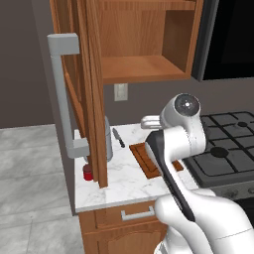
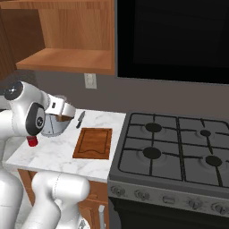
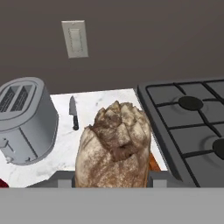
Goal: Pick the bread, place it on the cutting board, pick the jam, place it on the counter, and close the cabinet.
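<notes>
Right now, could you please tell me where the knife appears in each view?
Left base view: knife on the counter, between the cabinet door and the board.
Right base view: knife just beyond the board's far left corner.
Hand view: knife between the toaster and the bread.
Shared landmark: the wall outlet above the knife.

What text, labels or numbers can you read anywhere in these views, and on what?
None readable. The bread, toaster, wall plate and cutting board are blank. The stove knobs are too small to show any marks.
</notes>
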